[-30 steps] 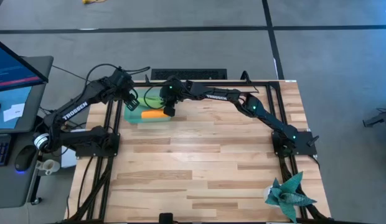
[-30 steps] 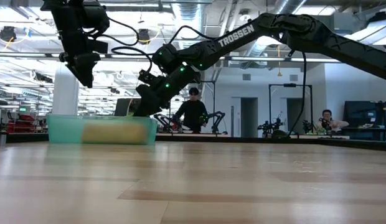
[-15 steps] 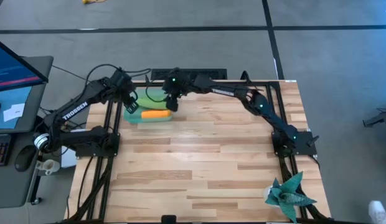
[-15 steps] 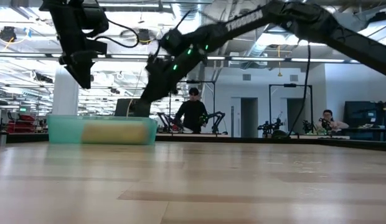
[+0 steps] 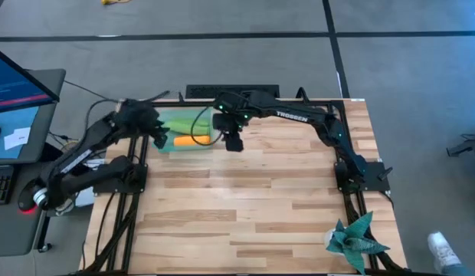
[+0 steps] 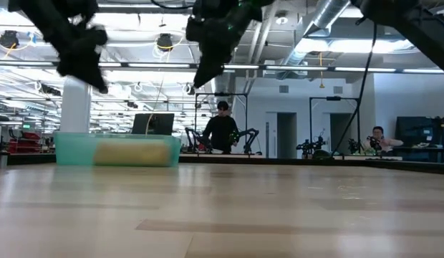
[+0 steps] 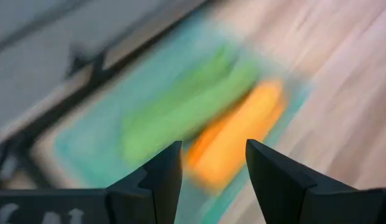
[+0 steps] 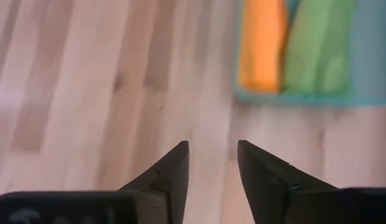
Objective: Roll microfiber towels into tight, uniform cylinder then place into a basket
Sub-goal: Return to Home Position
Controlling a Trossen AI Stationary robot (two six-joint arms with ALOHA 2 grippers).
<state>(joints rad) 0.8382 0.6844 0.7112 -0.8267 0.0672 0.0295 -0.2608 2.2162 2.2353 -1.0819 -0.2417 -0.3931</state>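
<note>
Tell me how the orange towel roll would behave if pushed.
Probably soft and light: the orange towel roll is cloth. As a cylinder it may roll, though the green towel alongside and the basket walls likely check it.

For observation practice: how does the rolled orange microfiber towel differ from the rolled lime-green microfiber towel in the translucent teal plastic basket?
The orange microfiber towel lies nearer the table's middle; the lime-green microfiber towel, nearer its edge. The green one looks bulkier than the orange. Both are rolled, side by side in the teal basket.
</note>
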